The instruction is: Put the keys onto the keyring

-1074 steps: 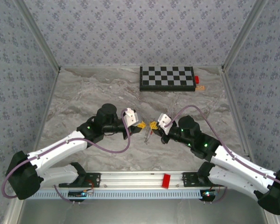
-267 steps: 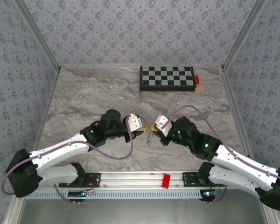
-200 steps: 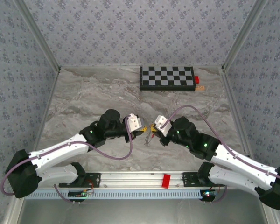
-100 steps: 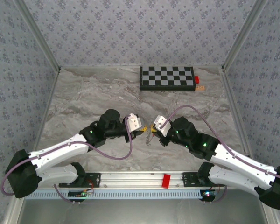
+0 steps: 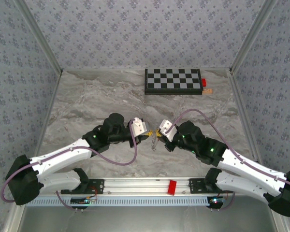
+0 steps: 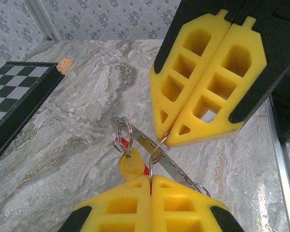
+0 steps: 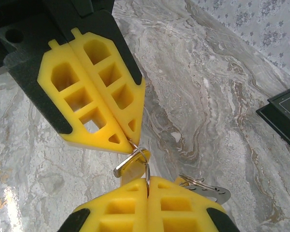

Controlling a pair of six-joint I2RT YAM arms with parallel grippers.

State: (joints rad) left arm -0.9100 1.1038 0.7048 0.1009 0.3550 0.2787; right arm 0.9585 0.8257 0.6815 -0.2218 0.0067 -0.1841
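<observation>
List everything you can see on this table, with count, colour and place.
checkerboard: one, black and white, far side of the table
red block: one, red, at the checkerboard's right end
small block: one, orange, just in front of the red block
keyring: one, thin grey, mid-table, pinched between both end effectors
metal strip: one, silver with holes, hanging by the keyring
tag: one, yellow, beside the strip
red piece: one, on the front rail
table: one, grey marbled
left end effector: yellow fingers, shut on the keyring
right end effector: yellow fingers, shut on the keyring
</observation>
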